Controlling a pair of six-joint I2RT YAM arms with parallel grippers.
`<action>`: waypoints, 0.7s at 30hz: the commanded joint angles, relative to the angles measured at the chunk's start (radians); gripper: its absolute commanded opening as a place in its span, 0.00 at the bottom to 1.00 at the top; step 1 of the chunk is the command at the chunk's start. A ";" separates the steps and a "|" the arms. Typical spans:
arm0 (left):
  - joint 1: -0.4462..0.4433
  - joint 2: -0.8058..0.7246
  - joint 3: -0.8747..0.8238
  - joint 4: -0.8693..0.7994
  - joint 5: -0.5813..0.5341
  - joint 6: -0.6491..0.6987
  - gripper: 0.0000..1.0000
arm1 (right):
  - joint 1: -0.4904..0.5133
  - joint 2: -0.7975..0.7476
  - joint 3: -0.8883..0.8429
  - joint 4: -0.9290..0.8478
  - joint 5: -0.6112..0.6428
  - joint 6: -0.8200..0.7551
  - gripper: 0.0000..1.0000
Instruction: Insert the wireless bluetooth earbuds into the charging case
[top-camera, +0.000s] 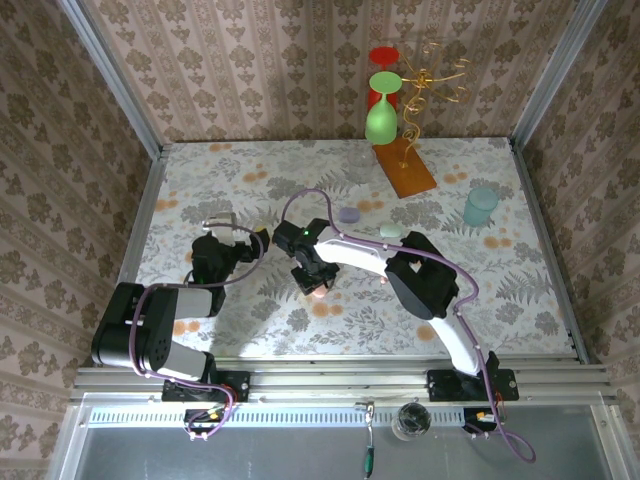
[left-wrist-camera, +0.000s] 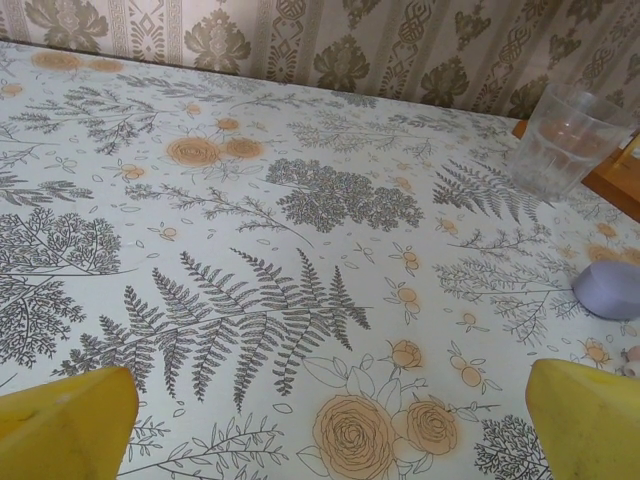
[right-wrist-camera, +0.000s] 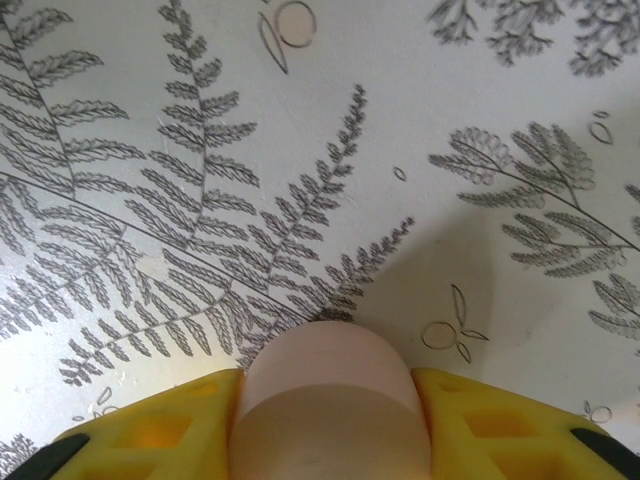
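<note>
A pale pink pebble-shaped charging case (right-wrist-camera: 335, 400) sits between the yellow fingers (right-wrist-camera: 150, 435) of my right gripper (right-wrist-camera: 335, 440), and both fingers press on its sides. From above, this gripper (top-camera: 317, 283) points down at the case (top-camera: 318, 291) near the table's middle. My left gripper (left-wrist-camera: 330, 430) is open wide over bare tablecloth, its yellow fingertips (left-wrist-camera: 65, 420) in the lower corners. From above it (top-camera: 245, 232) lies left of the right arm. A tiny pale nub (left-wrist-camera: 631, 360), perhaps one of the earbuds, shows at the right edge of the left wrist view.
A lilac case (top-camera: 348, 214) (left-wrist-camera: 610, 290) and a mint case (top-camera: 390, 230) lie behind the right arm. A clear glass (left-wrist-camera: 565, 140) stands further back. A wooden board (top-camera: 405, 168) with a gold stand, two goblets (top-camera: 382, 115) and a teal cup (top-camera: 480, 205) stand at the back right.
</note>
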 joint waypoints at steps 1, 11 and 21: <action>-0.008 0.008 -0.017 0.087 0.025 -0.023 1.00 | -0.032 -0.126 -0.077 0.093 0.028 0.049 0.44; -0.207 0.050 -0.013 0.293 -0.019 0.037 1.00 | -0.233 -0.523 -0.483 0.586 -0.055 0.280 0.44; -0.462 0.061 0.082 0.309 -0.035 0.086 1.00 | -0.388 -0.754 -0.722 0.978 -0.216 0.526 0.41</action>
